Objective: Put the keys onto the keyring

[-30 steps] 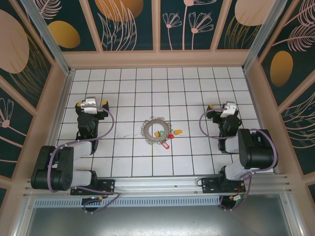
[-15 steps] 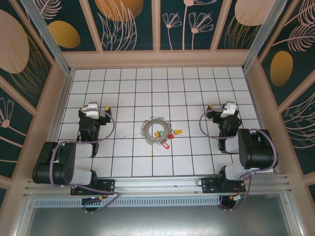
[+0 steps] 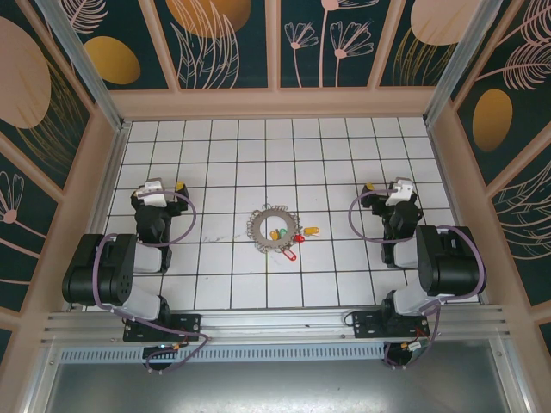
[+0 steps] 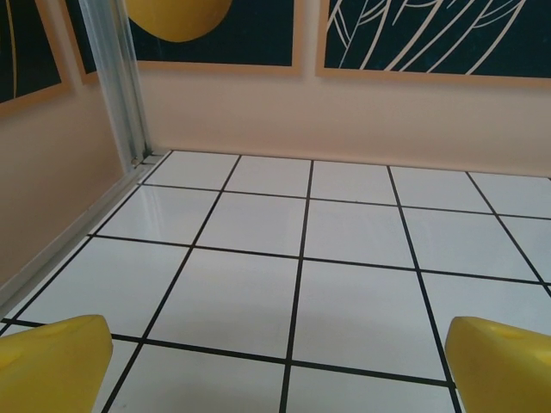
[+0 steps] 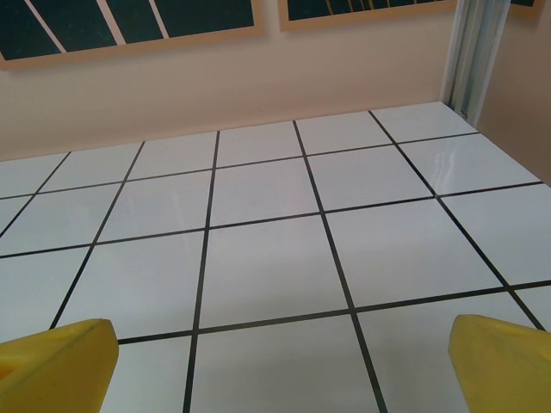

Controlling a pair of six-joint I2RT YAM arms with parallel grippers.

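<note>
Keys (image 3: 297, 238): loose cluster at middle of table (image 3: 224, 163), against near-right rim of keyring (image 3: 252, 225); whether any is threaded cannot be told. Left end effector (image 4: 275, 361) and right end effector (image 5: 275, 357): both spread wide, empty, well apart from the keys. Task apparently not yet begun.

Your desk (image 3: 224, 155) lies bare ahead of both arms; the left fingers (image 4: 52, 366) and right fingers (image 5: 499, 361) stand spread wide over open tiles. Mid-desk, the keyring (image 3: 274, 226) and the keys (image 3: 299, 238) clustered at its rim block a low sweep. The walls (image 3: 275, 101) close three sides.
</note>
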